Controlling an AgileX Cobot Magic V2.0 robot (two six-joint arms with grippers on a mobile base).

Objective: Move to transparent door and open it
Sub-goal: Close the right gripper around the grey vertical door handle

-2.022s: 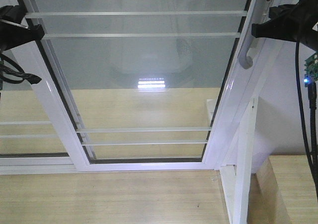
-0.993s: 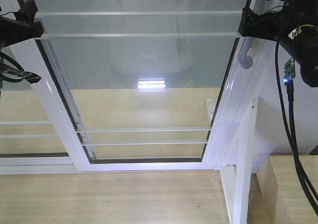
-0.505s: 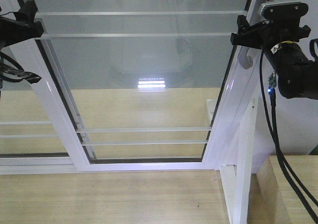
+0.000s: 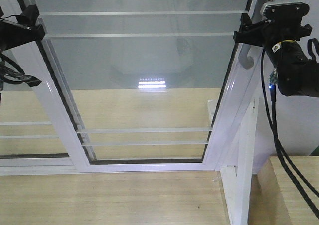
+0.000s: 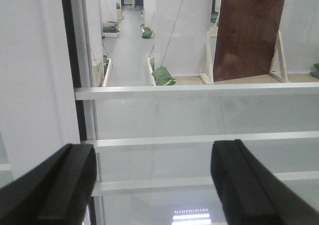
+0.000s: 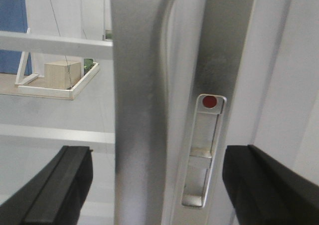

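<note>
The pale wooden floor (image 4: pixel 114 200) is smooth and yellowish. A plain white wall (image 4: pixel 294 130) stands at the right. Far off, a long grey hallway floor (image 5: pixel 127 45) runs between tall white walls (image 5: pixel 182 25). A big brown wooden board (image 5: pixel 249 33) stands tilted there, near green bags (image 5: pixel 163 76).

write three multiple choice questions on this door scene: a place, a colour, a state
1. Where on the tall clear-glass sliding door is the grey curved pull handle? A) right upright B) left upright C) bottom rail
2. What colour is the small round dot on the silver metal latch? A) green B) red C) blue
3. The black right gripper is: A) shut on the handle B) shut on nothing C) open astride the handle
Answers: A, front view shows it on the right upright; B, the right wrist view shows red; C, its fingers stand wide apart, handle between.
</note>
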